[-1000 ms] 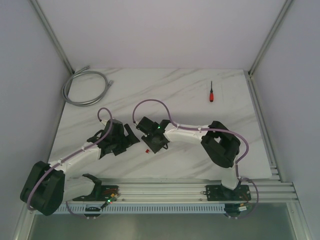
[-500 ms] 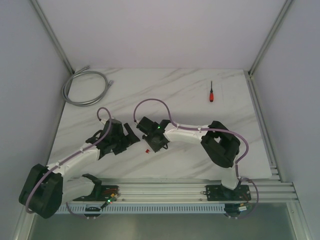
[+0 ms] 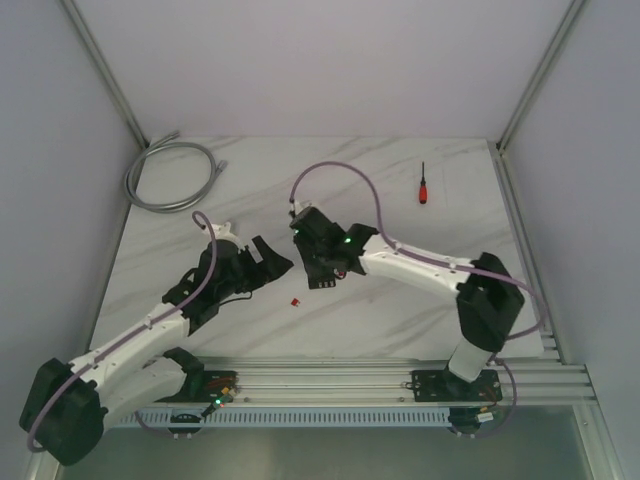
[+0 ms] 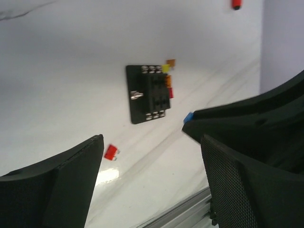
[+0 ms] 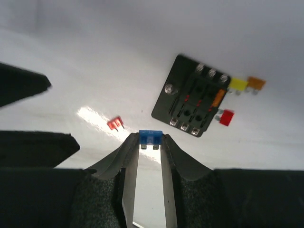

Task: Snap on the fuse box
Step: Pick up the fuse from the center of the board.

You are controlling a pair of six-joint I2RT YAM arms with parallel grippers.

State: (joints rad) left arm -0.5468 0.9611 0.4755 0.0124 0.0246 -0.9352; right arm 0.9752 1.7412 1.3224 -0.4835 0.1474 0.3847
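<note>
My right tool (image 5: 150, 145) is narrowed onto a blue fuse (image 5: 150, 137), pinched at its tips above the table (image 5: 95, 57). The fuse box (image 5: 190, 102) lies flat near the table's middle, just beyond that tool. A yellow fuse (image 5: 238, 84) and an orange fuse (image 5: 255, 83) sit beside one corner, and a loose red fuse (image 5: 115, 124) lies nearby. My left tool (image 4: 142, 137) stands wide, holding nothing.

Screwdriver (image 4: 236, 4) cropped at top edge, blurred
</note>
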